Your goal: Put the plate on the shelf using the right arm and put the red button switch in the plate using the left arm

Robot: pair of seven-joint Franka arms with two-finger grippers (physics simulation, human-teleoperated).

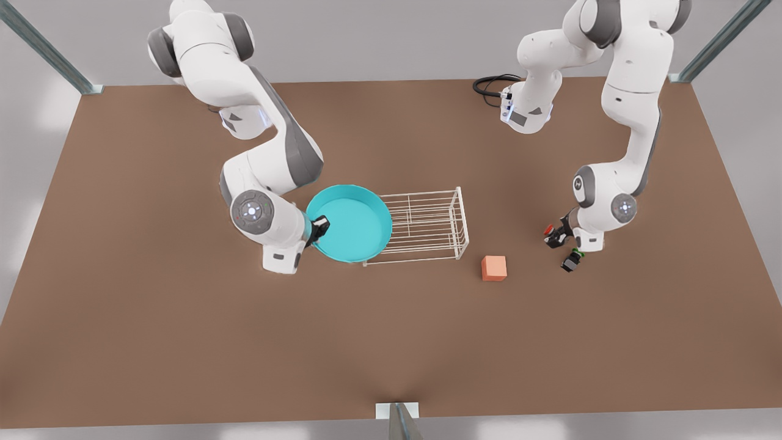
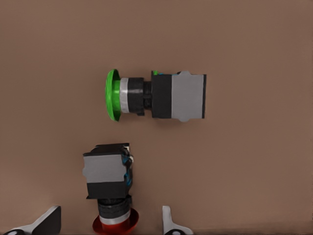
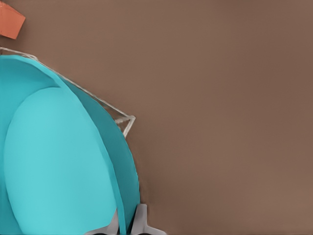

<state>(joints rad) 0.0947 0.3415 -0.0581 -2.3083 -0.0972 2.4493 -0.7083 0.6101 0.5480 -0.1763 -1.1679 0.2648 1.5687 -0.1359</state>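
The round turquoise shallow plate [image 1: 351,221] is pinched at its rim by the right end effector [image 1: 319,230], on the front view's left, and sits tilted over the near end of the small white two-tier wire shelf [image 1: 427,225], overhanging that end rather than lying flat on the bars. In the right wrist view the fingers [image 3: 142,220] straddle the plate's raised rim [image 3: 115,196], pressed onto it. To finish this step well, the plate should be carried further along the top tier and levelled until it rests squarely on the bars before the grip lets go. On the brown worktop [image 1: 244,342], the left end effector [image 1: 557,235] hovers with fingers [image 2: 168,220] spread either side of the tiny red-capped button switch [image 2: 111,188], not yet closed on it; it should descend straight, clear of the green-capped switch [image 2: 156,95] lying just beside, with the orange cube [image 1: 493,268] further off.
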